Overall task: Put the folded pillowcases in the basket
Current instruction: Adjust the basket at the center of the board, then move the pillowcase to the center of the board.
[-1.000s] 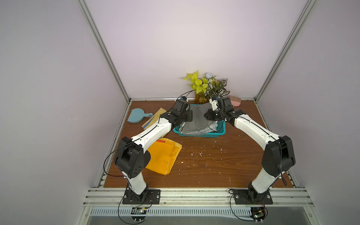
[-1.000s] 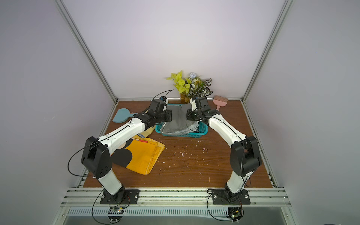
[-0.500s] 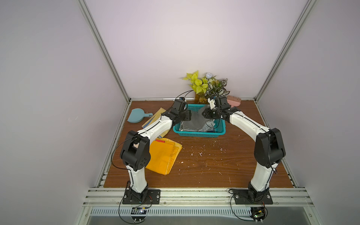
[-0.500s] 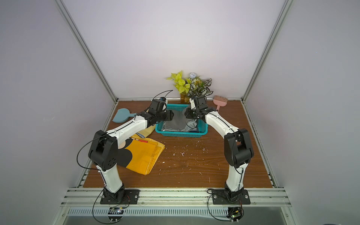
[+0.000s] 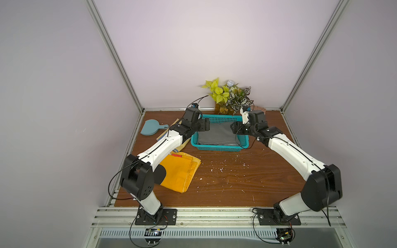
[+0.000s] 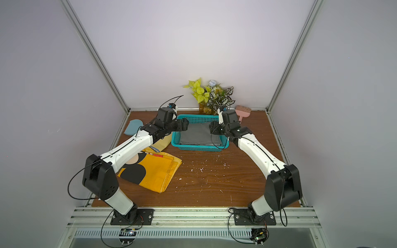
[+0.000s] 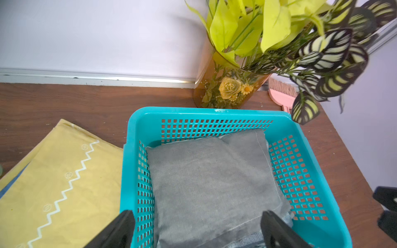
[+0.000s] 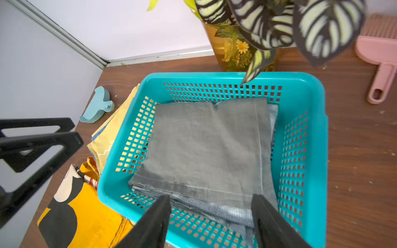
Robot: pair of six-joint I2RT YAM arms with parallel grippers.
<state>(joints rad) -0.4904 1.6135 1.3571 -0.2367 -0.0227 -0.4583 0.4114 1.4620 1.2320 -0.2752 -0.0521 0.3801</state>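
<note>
The basket (image 8: 214, 77) is teal; the pillowcase (image 8: 206, 146) in it is plain grey with pale stitching. At lower left of the left wrist view, the pale yellow cloth (image 7: 64, 182) carries a white zigzag. In a top view, the orange cloth (image 6: 154, 174) left of centre shows black and cream shapes on the brown wood-grain table (image 6: 214, 182).

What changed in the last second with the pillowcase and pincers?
The grey pillowcase, held up over the basket, now lies flat inside it. The left pincer and right pincer have opened and let go. Basket, yellow cloth and plant stayed put.
</note>
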